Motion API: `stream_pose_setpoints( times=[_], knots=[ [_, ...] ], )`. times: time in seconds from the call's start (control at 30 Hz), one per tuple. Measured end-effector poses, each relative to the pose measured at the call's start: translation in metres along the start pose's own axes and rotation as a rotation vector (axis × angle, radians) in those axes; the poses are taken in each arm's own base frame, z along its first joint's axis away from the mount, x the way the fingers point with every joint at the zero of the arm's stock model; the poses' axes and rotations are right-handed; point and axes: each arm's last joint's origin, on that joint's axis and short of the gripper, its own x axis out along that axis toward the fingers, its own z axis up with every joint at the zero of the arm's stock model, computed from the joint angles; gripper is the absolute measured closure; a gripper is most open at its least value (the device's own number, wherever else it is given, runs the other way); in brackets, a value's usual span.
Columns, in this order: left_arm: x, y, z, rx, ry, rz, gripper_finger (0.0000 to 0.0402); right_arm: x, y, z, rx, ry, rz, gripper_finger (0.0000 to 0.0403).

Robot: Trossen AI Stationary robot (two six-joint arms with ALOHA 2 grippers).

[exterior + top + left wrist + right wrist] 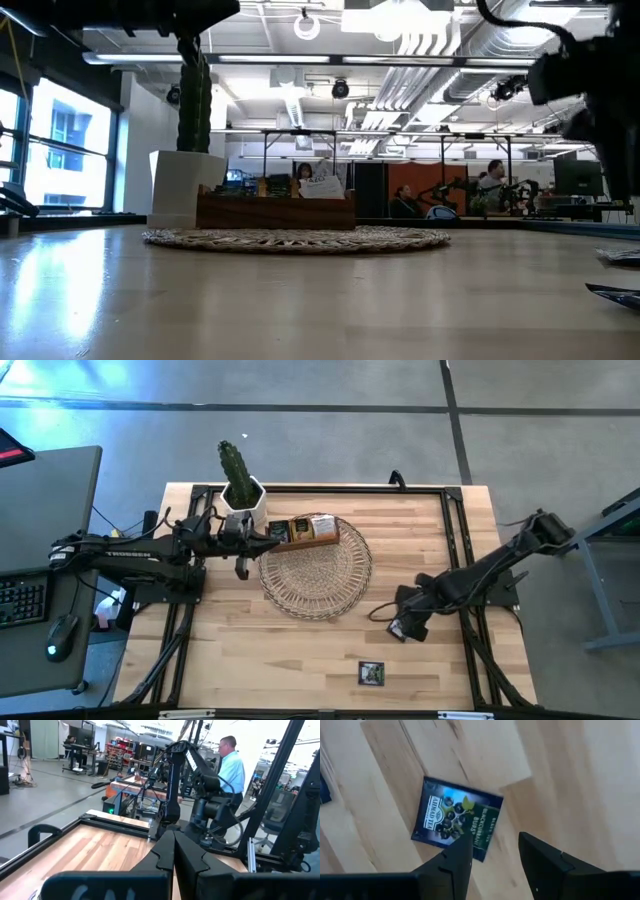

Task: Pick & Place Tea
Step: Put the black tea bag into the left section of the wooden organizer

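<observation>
Tea is seen as several small flat square sachets, one lying flat on the pale wooden table (560,765), below the right gripper (494,851). In the right wrist view the sachet is dark blue-black with a picture of dark berries and green leaves, a pale vertical brand strip along one edge and a green panel of lettering on the other side; it lies turned at an angle to the grain of the wood. The right gripper's two dark fingers (454,860) are held apart with nothing between them, above the sachet, one fingertip overlapping the sachet's edge in that view. Whether the finger touches the paper cannot be told.

In the high view the same sachet (372,673) is seen a little to the right of the round wicker mat (315,572), with the right gripper (407,622) between mat and table side. A wooden box (304,532) is set on the mat's far rim, beside a potted cactus (240,482).

The left gripper (262,538) is held closed and empty near the box, above the mat's edge.
</observation>
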Motion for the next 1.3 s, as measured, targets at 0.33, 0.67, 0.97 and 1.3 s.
stream_pose_setpoints(
  times=[0.33,0.67,0.97,1.3],
  knots=[
    [0.0,0.0,-0.001,-0.007,0.015,0.004,0.0401,0.044,-0.013,-0.017,0.08,-0.071,0.158,0.0247],
    [0.0,0.001,-0.003,-0.009,0.029,0.02,0.0401,0.044,-0.011,-0.016,0.032,-0.076,0.162,0.0256],
    [0.0,0.002,-0.003,-0.009,0.031,0.039,0.0401,0.017,0.006,0.004,-0.042,-0.176,0.147,0.0262],
    [0.0,0.002,-0.004,-0.009,0.038,0.041,0.0401,0.041,-0.015,-0.017,0.02,-0.091,0.058,0.0262]
  ],
)
